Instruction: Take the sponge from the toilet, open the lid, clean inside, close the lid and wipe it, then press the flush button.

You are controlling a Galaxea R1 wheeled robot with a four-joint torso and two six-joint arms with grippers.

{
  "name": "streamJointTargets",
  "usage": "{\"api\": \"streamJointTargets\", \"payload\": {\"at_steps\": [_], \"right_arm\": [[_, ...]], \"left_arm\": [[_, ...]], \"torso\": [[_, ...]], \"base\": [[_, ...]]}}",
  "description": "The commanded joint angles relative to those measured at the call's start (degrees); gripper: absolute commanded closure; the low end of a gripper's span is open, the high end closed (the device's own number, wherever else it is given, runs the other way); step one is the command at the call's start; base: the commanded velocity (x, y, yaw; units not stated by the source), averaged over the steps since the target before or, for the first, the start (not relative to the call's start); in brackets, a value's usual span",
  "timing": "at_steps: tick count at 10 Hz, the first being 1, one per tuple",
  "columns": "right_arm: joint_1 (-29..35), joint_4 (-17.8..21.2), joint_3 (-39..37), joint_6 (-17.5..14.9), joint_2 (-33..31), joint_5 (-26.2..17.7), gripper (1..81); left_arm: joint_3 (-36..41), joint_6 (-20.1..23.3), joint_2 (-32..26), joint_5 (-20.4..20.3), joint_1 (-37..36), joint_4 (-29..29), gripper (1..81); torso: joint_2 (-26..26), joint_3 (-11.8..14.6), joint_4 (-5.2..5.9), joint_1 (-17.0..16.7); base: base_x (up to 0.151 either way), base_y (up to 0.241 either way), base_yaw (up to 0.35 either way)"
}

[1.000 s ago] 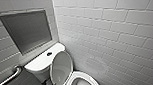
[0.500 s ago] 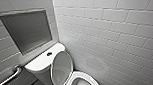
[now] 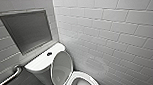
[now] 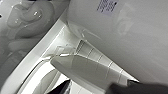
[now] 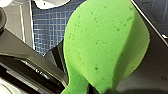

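Observation:
The white toilet (image 3: 40, 62) stands in the corner with its lid (image 3: 61, 68) raised upright against the tank, and the bowl (image 3: 80, 82) lies open below. The dark round flush button (image 3: 49, 53) sits in the middle of the tank top. In the right wrist view the bright green sponge (image 5: 105, 47) looms large, bent and pinched at its lower end by my right gripper (image 5: 90, 87), which is shut on it. My left gripper (image 4: 58, 62) hangs close to the toilet's hinge area, beside the lid's underside (image 4: 130, 32), its dark fingertips showing, with nothing in it.
White tiled walls close in on the right and behind. A grey recessed niche (image 3: 27, 30) sits above the tank, and a metal grab bar (image 3: 9, 78) runs along the left wall. Blue mosaic floor (image 5: 50, 27) shows behind the sponge.

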Motion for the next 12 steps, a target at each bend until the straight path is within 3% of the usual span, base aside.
{"api": "streamJointTargets", "payload": {"at_steps": [1, 2, 3, 4, 6, 10, 11, 12], "right_arm": [[1.3, -1.1, 0.4, -0.3, -2.7, -3.2, 81.1], [1.9, -1.4, -0.6, -0.7, -2.8, -3.2, 81.1], [2.2, -2.6, -0.9, -0.8, -2.6, -3.2, 81.1], [2.4, -4.1, -1.0, -0.8, -2.6, -3.1, 81.1], [2.9, -4.4, -2.4, -0.8, -2.2, -3.1, 81.1], [3.1, -4.7, -5.2, -0.8, 0.4, -3.2, 81.1], [3.0, -4.6, -5.9, -0.8, 0.9, -3.2, 81.1], [2.9, -4.5, -6.1, -0.8, 1.1, -3.2, 81.1]], "left_arm": [[-16.1, 11.0, 1.7, -2.0, -4.1, 43.1, 1.0], [-19.3, 15.9, 2.2, -1.9, -2.8, 53.4, 1.0], [-20.0, 20.7, 2.5, -1.4, -1.2, 58.7, 1.0], [-21.2, 26.0, 3.4, 2.3, 1.4, 61.6, 1.0], [-23.3, 30.8, 6.3, 10.4, 6.5, 61.6, 1.0], [-31.0, 33.7, 12.5, 8.3, 11.6, 61.9, 1.0], [-31.3, 35.1, 12.8, 7.3, 12.2, 62.0, 1.0], [-31.3, 35.1, 13.1, 6.5, 12.6, 62.3, 1.0]], "torso": [[0.0, 0.0, 0.0, 0.0], [0.0, 0.0, 0.0, 0.0], [0.0, 0.0, 0.0, 0.0], [0.0, 0.0, 0.0, 0.0], [0.0, 0.0, 0.0, 0.0], [0.0, 0.0, 0.0, 0.0], [5.7, 0.0, 0.0, -3.7], [5.9, 0.0, 0.0, -3.8]], "base": [[0.0, 0.0, 0.0], [0.0, 0.0, 0.0], [0.0, 0.0, 0.0], [0.0, 0.0, 0.0], [0.0, 0.0, 0.0], [0.0, 0.0, 0.0], [0.0, 0.0, 0.0], [0.0, 0.0, 0.0]]}}
